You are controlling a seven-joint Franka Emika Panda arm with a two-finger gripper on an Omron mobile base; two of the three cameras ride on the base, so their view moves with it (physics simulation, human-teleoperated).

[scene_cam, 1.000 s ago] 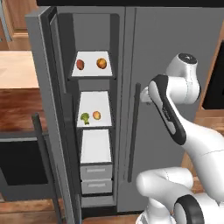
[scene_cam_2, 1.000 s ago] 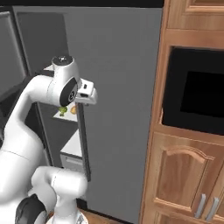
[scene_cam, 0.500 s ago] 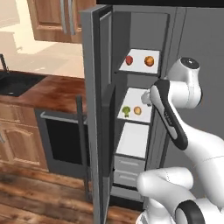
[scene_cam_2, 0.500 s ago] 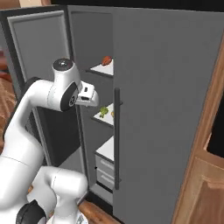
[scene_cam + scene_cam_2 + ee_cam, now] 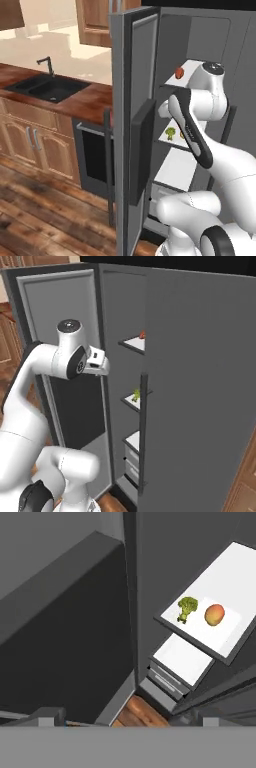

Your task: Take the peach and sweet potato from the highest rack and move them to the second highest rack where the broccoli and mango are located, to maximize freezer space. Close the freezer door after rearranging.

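1. Peach (image 5: 179, 73) sits on the highest rack (image 5: 134, 344), above my claw (image 5: 99, 364); I cannot make out its orientation.
2. My claw stands wide and empty, inside the open freezer door (image 5: 134, 125), ready to reach.
3. Broccoli (image 5: 187, 607) and mango (image 5: 214, 614) lie side by side on the second rack (image 5: 223, 646) ahead of the claw, leaving room beside them.

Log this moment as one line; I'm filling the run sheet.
phase: approach | grey freezer door: open | green broccoli, orange-red mango: second rack | reddish fruit: top rack | gripper: open, empty
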